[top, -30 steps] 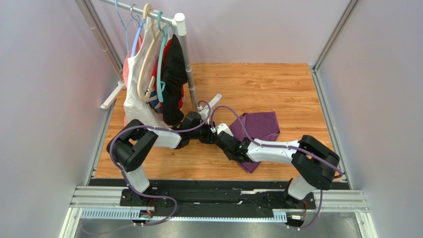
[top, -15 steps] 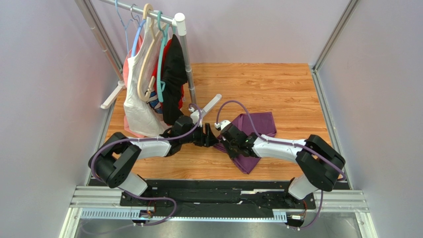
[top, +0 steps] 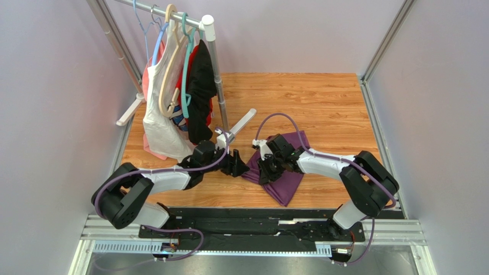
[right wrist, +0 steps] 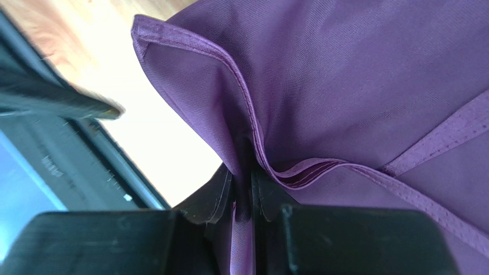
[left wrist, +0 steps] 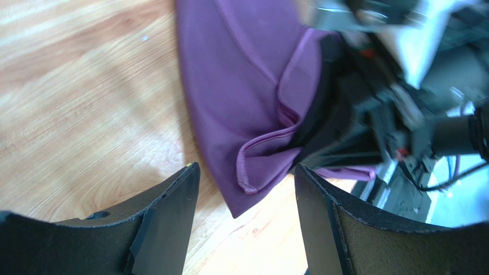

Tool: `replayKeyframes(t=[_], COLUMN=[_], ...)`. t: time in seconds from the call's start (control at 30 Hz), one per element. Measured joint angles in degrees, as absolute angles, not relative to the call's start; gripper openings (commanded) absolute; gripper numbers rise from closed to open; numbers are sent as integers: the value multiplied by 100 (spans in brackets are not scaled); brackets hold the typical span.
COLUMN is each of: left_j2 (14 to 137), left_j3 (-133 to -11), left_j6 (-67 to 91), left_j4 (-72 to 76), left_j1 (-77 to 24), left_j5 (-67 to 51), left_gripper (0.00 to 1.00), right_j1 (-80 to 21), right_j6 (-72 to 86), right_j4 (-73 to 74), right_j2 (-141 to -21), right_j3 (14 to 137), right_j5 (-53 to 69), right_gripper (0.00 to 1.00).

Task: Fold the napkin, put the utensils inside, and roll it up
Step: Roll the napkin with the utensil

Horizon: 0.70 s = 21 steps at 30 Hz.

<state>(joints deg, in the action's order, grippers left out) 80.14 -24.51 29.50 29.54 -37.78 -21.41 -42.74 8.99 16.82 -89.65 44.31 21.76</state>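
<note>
Both arms have swung since a second ago: the left tool (top: 240, 166) has drawn back toward the left of the frame and spread wide. The napkin (top: 284, 186), then spread toward the right, is now gathered into a narrower, doubled shape at centre frame.

From its own wrist, the left tool (left wrist: 247, 183) stands open and empty. Its fingers frame a folded corner of the napkin (left wrist: 241, 86) without touching it. The right tool (right wrist: 242, 172) is nearly closed, pinching several layers of hem, with the napkin (right wrist: 356, 74) billowing up and away from the pinch. From above, the right tool (top: 265, 169) sits on the cloth's left edge, just beside the left tool.

Only one tool holds the napkin, and the fabric looks thin and slick. A pull could slide the hems out of that narrow pinch, and the fold would fall open. The right forearm also lies over the cloth, so a sweep could drag it and bunch it on the bench (top: 321, 97).

No container is in view. The rack (top: 213, 63) at upper left carries garments (top: 201, 86) on hangers. The utensils appear in no view, and I cannot tell whether anything lies inside the fold.
</note>
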Motion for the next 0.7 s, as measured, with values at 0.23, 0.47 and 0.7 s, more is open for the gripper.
replayKeyframes(t=[0.23, 0.47, 0.7], left_j2=[7638, 8195, 9076], left_j3=[-2097, -2012, -2008], left_j6=[2606, 2460, 2469], left_j4=[3487, 4403, 5441], left_j1=[-3780, -3826, -3850], left_j5=[-2460, -2818, -2928], left_gripper=[72, 72, 72], right_j1=[-3813, -3489, -3304], right_j6=[711, 550, 421], right_j4=[1688, 1815, 1986], right_j2=[-9430, -9907, -10263], right_j3=[4626, 4888, 5105], right_j5=[3323, 4160, 4683], right_gripper=[5, 4, 4])
